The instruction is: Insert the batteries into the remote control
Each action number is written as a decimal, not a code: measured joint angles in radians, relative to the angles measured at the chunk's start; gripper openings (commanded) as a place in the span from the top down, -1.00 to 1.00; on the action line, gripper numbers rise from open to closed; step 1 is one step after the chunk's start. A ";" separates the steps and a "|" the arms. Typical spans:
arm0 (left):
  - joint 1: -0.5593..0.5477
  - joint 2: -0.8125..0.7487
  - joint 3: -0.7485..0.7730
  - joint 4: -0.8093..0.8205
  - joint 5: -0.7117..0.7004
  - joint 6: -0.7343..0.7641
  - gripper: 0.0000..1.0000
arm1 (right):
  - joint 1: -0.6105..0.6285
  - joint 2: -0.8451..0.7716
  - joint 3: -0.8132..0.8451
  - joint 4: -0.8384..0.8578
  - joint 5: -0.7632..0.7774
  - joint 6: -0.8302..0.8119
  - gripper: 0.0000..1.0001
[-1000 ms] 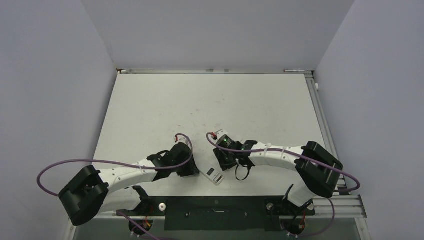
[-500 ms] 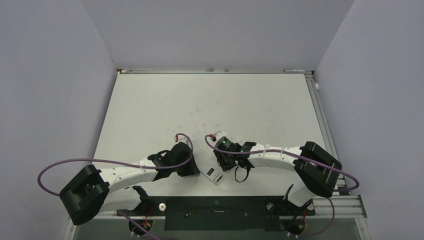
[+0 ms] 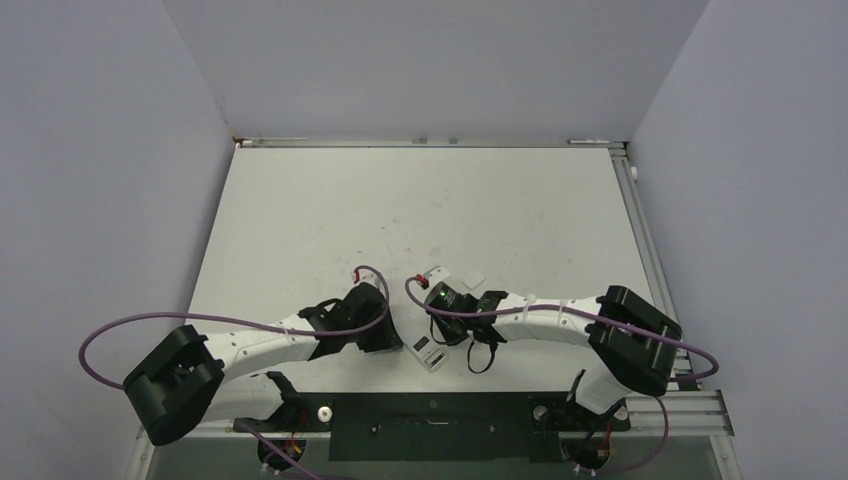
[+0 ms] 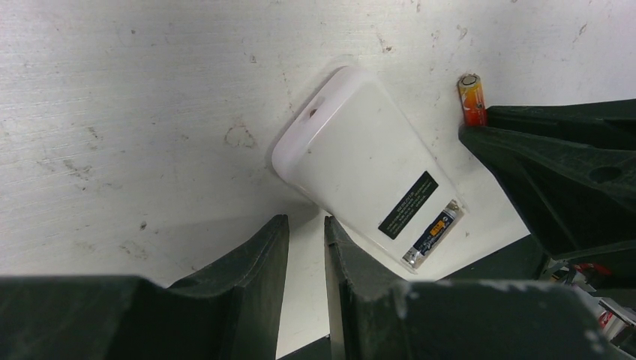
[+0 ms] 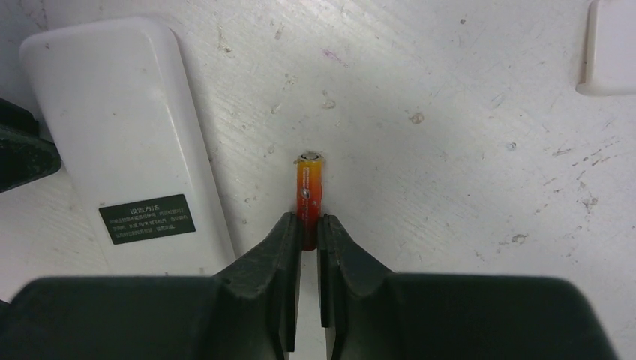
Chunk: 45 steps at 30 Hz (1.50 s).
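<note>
The remote control (image 4: 360, 161) lies white back up on the table, also in the right wrist view (image 5: 112, 112) and the top view (image 3: 430, 352). A dark battery (image 4: 433, 234) sits in its open compartment beside a black label. A reddish battery (image 5: 310, 180) lies next to the remote, also in the left wrist view (image 4: 470, 97). My right gripper (image 5: 306, 219) is shut on that battery's near end, low at the table. My left gripper (image 4: 306, 223) is part open and empty, its right finger (image 4: 352, 255) at the remote's long edge.
A small loose white chip (image 5: 611, 45) lies on the table beyond the right gripper, also in the top view (image 3: 470, 277). Both arms meet at the table's near middle (image 3: 400, 330). The black mounting rail (image 3: 430, 425) runs along the near edge.
My right gripper has moved slightly left and nearer, towards the remote, uncovering the white chip behind it. The remote has shifted slightly. The left arm has barely moved.
</note>
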 measured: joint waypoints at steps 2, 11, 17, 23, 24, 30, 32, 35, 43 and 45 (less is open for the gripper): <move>0.000 0.007 0.004 0.003 0.002 0.000 0.56 | 0.003 -0.003 -0.002 0.000 0.006 0.009 0.83; 0.000 0.079 0.053 0.022 0.014 0.026 0.56 | 0.005 -0.106 -0.022 -0.117 0.033 0.026 0.83; 0.000 0.144 0.104 0.029 0.018 0.054 0.57 | 0.033 -0.206 -0.023 -0.156 0.032 0.024 0.83; 0.000 0.166 0.123 0.032 0.023 0.074 0.52 | 0.077 -0.268 -0.050 -0.162 -0.017 -0.012 0.83; 0.000 0.166 0.124 0.031 0.024 0.076 0.49 | 0.079 -0.279 -0.052 -0.163 -0.031 -0.021 0.83; 0.000 0.138 0.129 -0.019 0.005 0.093 0.35 | 0.084 -0.311 -0.052 -0.162 -0.114 -0.093 0.83; 0.000 0.106 0.122 -0.061 -0.016 0.096 0.33 | 0.084 -0.310 -0.048 -0.167 -0.135 -0.119 0.83; 0.002 0.040 0.104 -0.106 -0.037 0.096 0.32 | 0.084 -0.301 -0.026 -0.185 -0.169 -0.165 0.83; 0.016 -0.145 0.021 -0.156 -0.061 0.070 0.30 | 0.090 -0.212 0.064 -0.206 -0.235 -0.311 0.83; 0.019 -0.190 -0.006 -0.157 -0.061 0.061 0.29 | 0.092 -0.185 0.079 -0.214 -0.249 -0.349 0.83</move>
